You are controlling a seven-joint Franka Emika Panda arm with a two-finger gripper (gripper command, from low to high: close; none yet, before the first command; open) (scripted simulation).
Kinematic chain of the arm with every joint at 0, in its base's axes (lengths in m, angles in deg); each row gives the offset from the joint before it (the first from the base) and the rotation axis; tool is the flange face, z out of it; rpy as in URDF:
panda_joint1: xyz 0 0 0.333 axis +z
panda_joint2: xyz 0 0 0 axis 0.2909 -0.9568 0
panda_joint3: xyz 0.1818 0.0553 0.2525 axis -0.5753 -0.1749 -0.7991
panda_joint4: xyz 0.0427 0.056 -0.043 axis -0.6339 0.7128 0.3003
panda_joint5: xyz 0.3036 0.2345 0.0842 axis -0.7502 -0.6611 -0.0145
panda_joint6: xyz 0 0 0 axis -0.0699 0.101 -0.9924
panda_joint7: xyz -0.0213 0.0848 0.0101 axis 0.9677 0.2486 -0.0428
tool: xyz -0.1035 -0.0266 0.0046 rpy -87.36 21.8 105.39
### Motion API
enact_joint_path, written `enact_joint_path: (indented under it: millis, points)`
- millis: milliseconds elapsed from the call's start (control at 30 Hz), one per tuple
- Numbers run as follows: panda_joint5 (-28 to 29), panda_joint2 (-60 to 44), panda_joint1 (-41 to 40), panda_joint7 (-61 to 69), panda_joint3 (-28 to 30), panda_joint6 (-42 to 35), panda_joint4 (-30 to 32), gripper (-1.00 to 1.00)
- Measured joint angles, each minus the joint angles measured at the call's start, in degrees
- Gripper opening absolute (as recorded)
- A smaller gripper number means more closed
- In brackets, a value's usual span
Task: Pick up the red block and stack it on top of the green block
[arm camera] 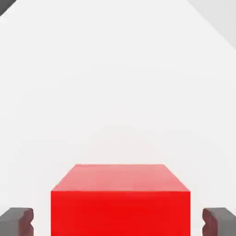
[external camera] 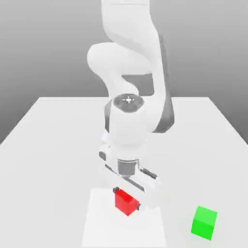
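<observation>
The red block (external camera: pixel 126 202) rests on the white table (external camera: pixel 48 145) near its front edge. My gripper (external camera: pixel 128 198) is down over it, with a dark pad standing clear of each of two opposite sides. In the hand view the red block (arm camera: pixel 120 203) sits squarely between the two grey fingertips (arm camera: pixel 17 221), and my gripper (arm camera: pixel 118 222) straddles it at table level. The green block (external camera: pixel 204 222) stands alone on the table towards the exterior view's right of the red one, about three block widths away and a little nearer the front edge.
The arm's white body (external camera: pixel 128 72) rises behind the gripper over the table's middle. A paler rectangular patch (external camera: pixel 101 227) lies on the table under and in front of the red block. Open surface separates the two blocks.
</observation>
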Motion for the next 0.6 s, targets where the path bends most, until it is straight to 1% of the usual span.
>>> enact_joint_path:
  millis: [133,600]
  points:
    - [0.12,-0.01,-0.04,-0.09,-0.01,0.05,-0.01,-1.0]
    - [-2.15,13.61,-1.13,1.53,-1.72,-11.61,1.92,-1.0]
